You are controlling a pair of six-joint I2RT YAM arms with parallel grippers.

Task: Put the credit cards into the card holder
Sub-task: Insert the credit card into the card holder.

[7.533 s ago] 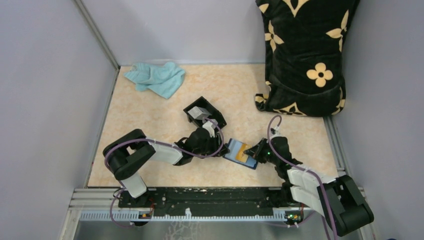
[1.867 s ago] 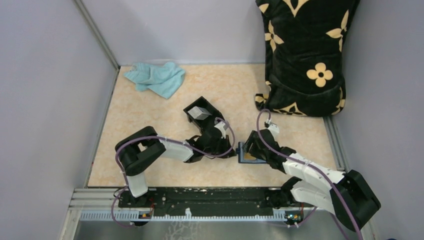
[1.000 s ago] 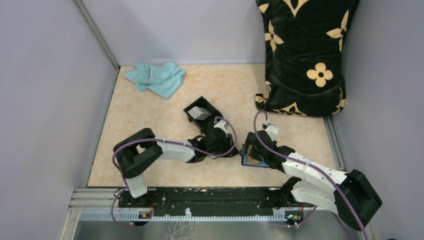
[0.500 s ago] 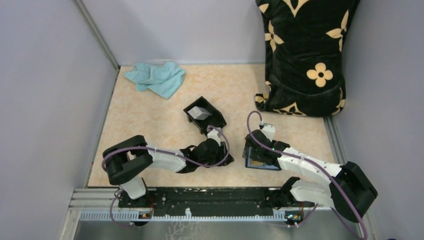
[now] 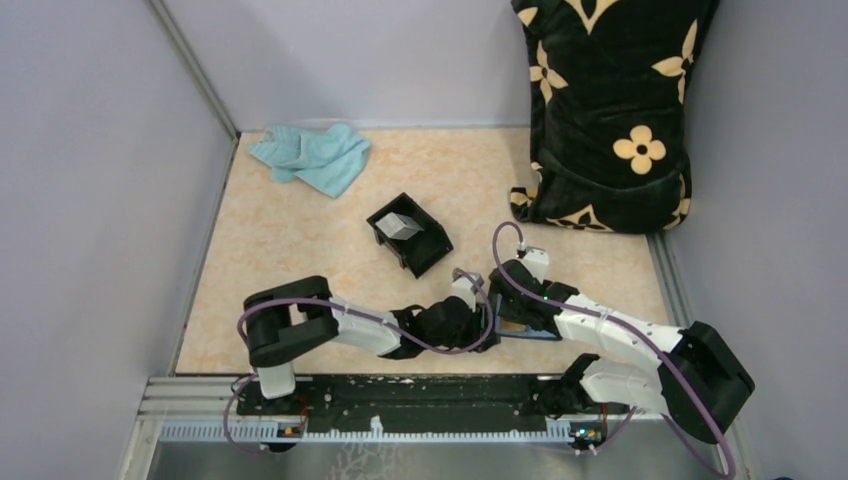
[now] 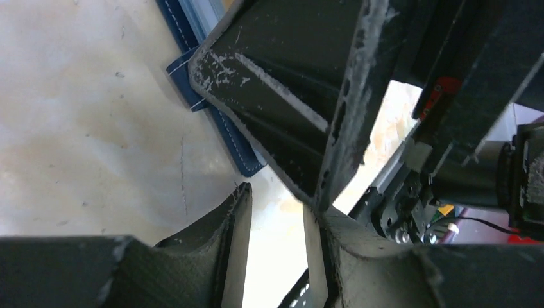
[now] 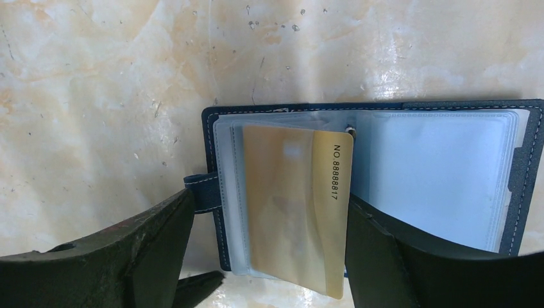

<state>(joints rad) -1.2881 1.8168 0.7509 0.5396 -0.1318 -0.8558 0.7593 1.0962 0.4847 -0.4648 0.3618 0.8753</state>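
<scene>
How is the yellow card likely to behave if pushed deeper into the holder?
The card looks thin, flat and stiff, so it would probably slide rather than bend. Its glossy face may slip under a fingertip. The holder lies flat on the smooth table, so it might skid with the push.

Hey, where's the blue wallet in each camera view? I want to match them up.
Top external: wallet low centre-right, mostly hidden under the right arm.
Left wrist: wallet upper left-centre, only a navy stitched edge showing.
Right wrist: wallet centre, lying open with a yellow card on it.
Shared landmark: the stitched closing tab, in both wrist views.
</scene>
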